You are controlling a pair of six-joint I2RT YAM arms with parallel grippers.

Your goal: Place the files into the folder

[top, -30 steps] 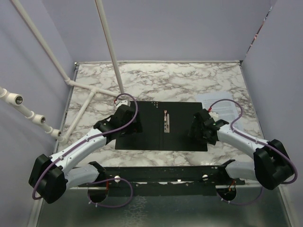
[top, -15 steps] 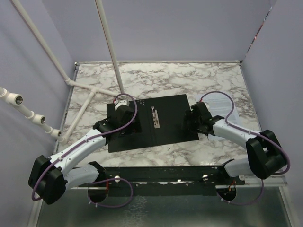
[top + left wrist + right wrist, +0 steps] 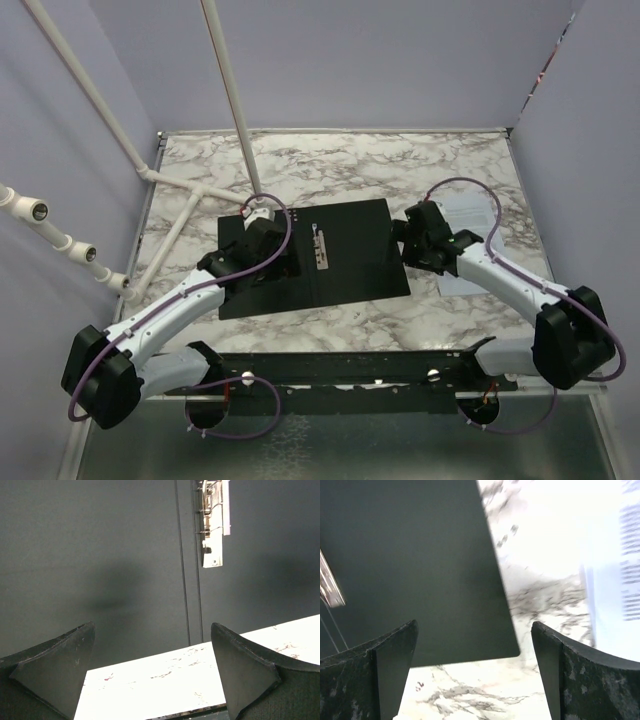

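Observation:
The folder [image 3: 350, 255] lies open on the marble table, black inside up, with its silver clip [image 3: 320, 248] near the spine. The files [image 3: 472, 218], white printed sheets, lie flat to its right, partly under my right arm. My left gripper [image 3: 258, 250] hangs open over the folder's left half; its wrist view shows the black folder [image 3: 100, 555], the clip [image 3: 215, 525] and an edge of the folder between its fingers. My right gripper [image 3: 415, 245] stands open over the folder's right edge, with the folder's corner [image 3: 512, 647] between its fingers and the files [image 3: 620, 580] to the right. Neither holds anything.
White pipe struts [image 3: 185, 190] cross the table's left side and rise at the back. Lavender walls enclose the marble table [image 3: 350, 165] on three sides. A black rail [image 3: 340, 365] runs along the near edge between the arm bases.
The folder has slid left and away and turned slightly. My right gripper moved left and farther back with it, covering more of the files' upper left part. The left gripper barely shifted.

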